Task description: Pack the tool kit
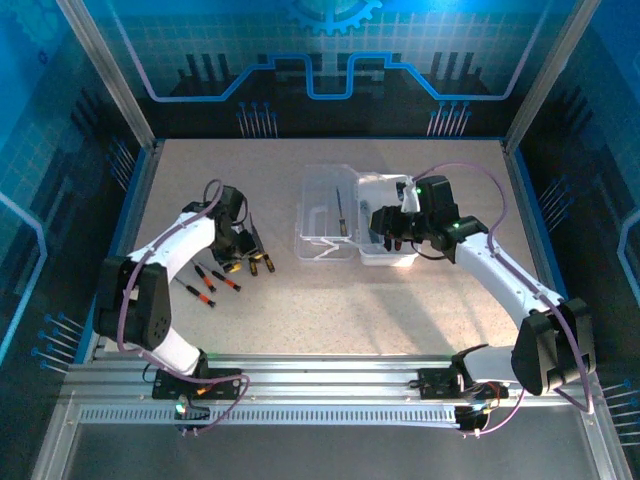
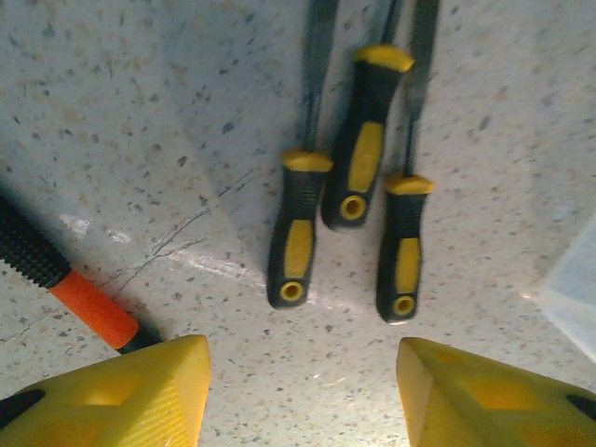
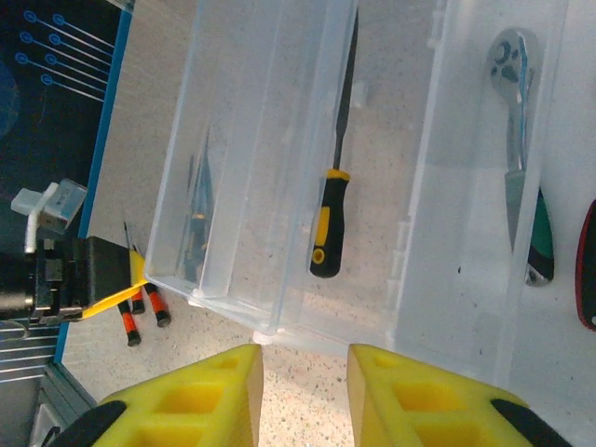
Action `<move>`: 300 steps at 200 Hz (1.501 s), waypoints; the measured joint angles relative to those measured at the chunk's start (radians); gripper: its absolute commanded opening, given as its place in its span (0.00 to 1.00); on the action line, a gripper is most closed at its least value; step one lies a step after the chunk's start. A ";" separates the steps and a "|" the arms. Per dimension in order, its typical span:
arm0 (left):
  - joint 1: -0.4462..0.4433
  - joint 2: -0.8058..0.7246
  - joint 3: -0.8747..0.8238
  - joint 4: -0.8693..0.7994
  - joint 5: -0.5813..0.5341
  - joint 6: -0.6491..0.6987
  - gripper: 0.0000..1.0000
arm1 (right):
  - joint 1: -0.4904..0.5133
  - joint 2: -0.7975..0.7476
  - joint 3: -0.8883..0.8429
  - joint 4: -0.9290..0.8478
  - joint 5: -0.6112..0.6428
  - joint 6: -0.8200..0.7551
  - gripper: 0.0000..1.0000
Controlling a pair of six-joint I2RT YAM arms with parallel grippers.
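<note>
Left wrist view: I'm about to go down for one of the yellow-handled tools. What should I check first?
1. Left gripper jaws apart, nothing between them: ok.
2. Three yellow-handled tools flat on the table: ok.
3. Room around a single handle; they lie packed close together: not ok.
4. Orange-handled tool close to the gripper, clearance: cannot tell.
5. Case open, one black-and-yellow tool inside, space left: ok.

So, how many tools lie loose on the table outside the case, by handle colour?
Yellow-handled tools: 3
Red-handled tools: 3
Total: 6
</note>
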 measured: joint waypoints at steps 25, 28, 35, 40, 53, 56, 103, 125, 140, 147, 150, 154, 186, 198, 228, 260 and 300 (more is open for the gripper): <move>0.000 0.047 -0.005 0.003 0.010 0.022 0.52 | 0.000 0.000 -0.011 0.029 -0.025 0.010 0.35; 0.000 0.055 -0.005 0.003 0.011 0.025 0.51 | 0.000 0.000 -0.013 0.034 -0.028 0.012 0.36; -0.001 0.072 -0.005 0.003 0.012 0.029 0.50 | 0.000 -0.001 -0.018 0.042 -0.035 0.014 0.40; -0.002 0.084 -0.005 0.005 0.012 0.032 0.50 | 0.000 -0.001 -0.023 0.049 -0.040 0.020 0.42; -0.003 0.110 -0.005 0.005 0.012 0.043 0.49 | 0.000 -0.007 -0.039 0.058 -0.042 0.021 0.46; -0.004 0.115 -0.005 0.005 0.012 0.044 0.49 | 0.000 -0.009 -0.042 0.060 -0.042 0.017 0.46; -0.005 0.170 0.010 0.014 0.003 0.065 0.42 | 0.000 -0.042 -0.066 0.061 -0.040 0.024 0.47; -0.005 0.189 0.020 0.024 0.002 0.072 0.39 | 0.000 -0.044 -0.066 0.061 -0.040 0.030 0.46; -0.005 0.195 0.023 0.023 -0.001 0.074 0.36 | 0.000 -0.044 -0.066 0.060 -0.040 0.032 0.46; -0.005 0.196 0.024 0.020 -0.003 0.075 0.36 | 0.000 -0.045 -0.066 0.061 -0.040 0.033 0.46; -0.005 0.196 0.025 0.019 -0.004 0.075 0.36 | 0.000 -0.045 -0.066 0.060 -0.040 0.035 0.46; -0.005 0.196 0.025 0.019 -0.005 0.075 0.36 | 0.000 -0.047 -0.066 0.060 -0.040 0.035 0.46; -0.006 0.198 0.032 0.017 -0.008 0.079 0.43 | 0.000 -0.060 -0.066 0.060 -0.040 0.035 0.46; -0.006 0.202 0.047 0.016 -0.016 0.086 0.44 | 0.000 -0.063 -0.066 0.060 -0.040 0.035 0.46; -0.006 0.211 0.097 0.016 -0.031 0.094 0.44 | 0.000 -0.068 -0.066 0.059 -0.039 0.035 0.46; -0.006 0.231 0.138 0.011 -0.042 0.096 0.41 | 0.000 -0.076 -0.066 0.058 -0.035 0.035 0.46; -0.004 0.254 0.163 0.002 -0.062 0.097 0.39 | 0.000 -0.085 -0.066 0.050 -0.032 0.035 0.46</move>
